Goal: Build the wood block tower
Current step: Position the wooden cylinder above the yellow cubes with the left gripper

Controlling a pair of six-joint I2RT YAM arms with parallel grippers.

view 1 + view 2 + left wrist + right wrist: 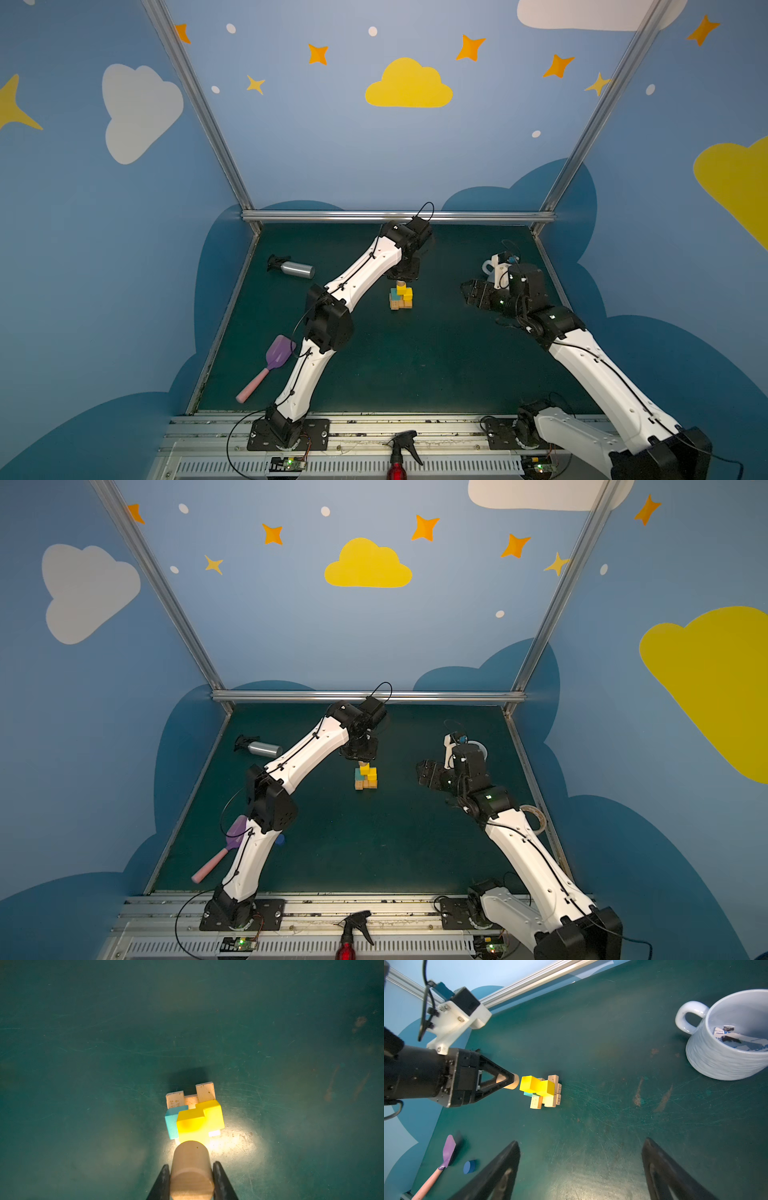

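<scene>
Left gripper (191,1164) is pinching the tan cylinder (190,1153), a finger pressed on either side of its round wall. The block stands upright and sticks out past the fingertips. Straight beneath the gripper stands the tower (401,297). The cylinder's lower end is right at the upper yellow cube (529,1083), so close that I cannot tell whether they touch. That cube sits across a second yellow cube (547,1087) and a teal cube (171,1124), which lie side by side. Under those are the tan planks (204,1091), crossed in layers and resting on the green table (83,1064).

Moving out from the left gripper, the right gripper (581,1141) hangs well off to the side of the tower. Its fingers are spread wide with nothing between them, and it points back toward the stack. A pale mug (720,1064) stands upright on the table near it. Back along the left arm, well away from the gripper, the blue cylinder (469,1166) lies on the table just beside a purple scoop (448,1151) with a pink handle. Farthest out on the left gripper's outer side, a silver spray bottle (297,269) lies on its side near the table's edge.
</scene>
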